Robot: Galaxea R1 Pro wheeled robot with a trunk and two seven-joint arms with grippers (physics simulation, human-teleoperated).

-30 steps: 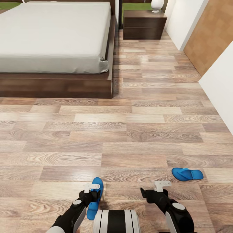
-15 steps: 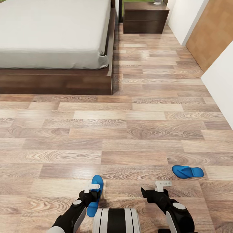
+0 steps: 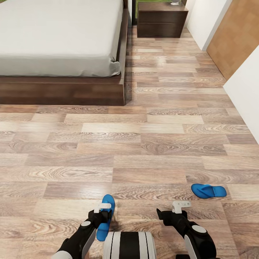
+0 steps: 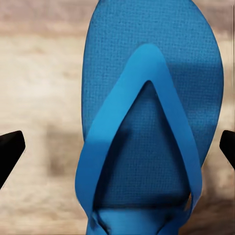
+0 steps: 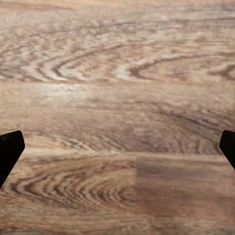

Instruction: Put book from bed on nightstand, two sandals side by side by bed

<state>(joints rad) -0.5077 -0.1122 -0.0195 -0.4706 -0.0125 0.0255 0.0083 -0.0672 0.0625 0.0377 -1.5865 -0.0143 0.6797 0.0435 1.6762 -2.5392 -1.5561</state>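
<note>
The head view looks forward and down over the wood plank floor [image 3: 144, 144] toward the grey-mattressed bed [image 3: 61, 36]. Each wrist view faces that floor closely; the left shares the bright blue sandal [image 4: 152, 122].

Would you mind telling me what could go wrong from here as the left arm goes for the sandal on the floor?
The left gripper hangs open above the near sandal, fingertips wide of its edges. The sandal lies flat, so the fingers may hit the floor or close on nothing; the thin strap is the better hold. The second sandal lies apart at a different angle, and both are away from the bed, so pairing them beside it means a carry.
</note>
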